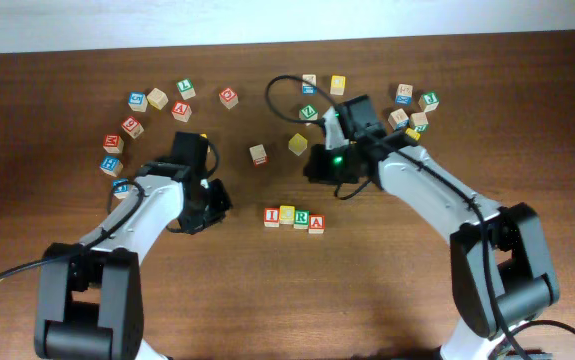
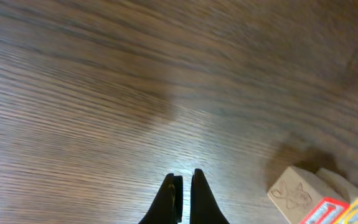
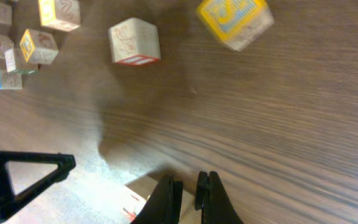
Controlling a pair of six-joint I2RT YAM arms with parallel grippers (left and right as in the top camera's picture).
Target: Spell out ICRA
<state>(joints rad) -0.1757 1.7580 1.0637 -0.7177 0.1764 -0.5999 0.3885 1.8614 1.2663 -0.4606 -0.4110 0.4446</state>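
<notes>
Four letter blocks stand in a row near the table's middle: I [image 1: 272, 216], C [image 1: 287, 216], R [image 1: 302, 219] and A [image 1: 316, 223]. My left gripper [image 1: 217, 203] is left of the row, low over bare wood, shut and empty [image 2: 183, 182]. The row's left end [image 2: 296, 191] shows at the lower right of the left wrist view. My right gripper [image 1: 317, 168] is above and behind the row, shut and empty [image 3: 188, 185]. A wooden block with red print [image 3: 135, 198] lies just beneath its fingers; its letter is hidden.
A yellow block [image 1: 297, 143] [image 3: 235, 22] and a plain red-edged block [image 1: 258, 154] [image 3: 135, 40] lie behind the row. Several loose blocks sit at the back left [image 1: 157, 98] and back right [image 1: 407, 115]. A black cable [image 1: 277, 95] loops near the right arm.
</notes>
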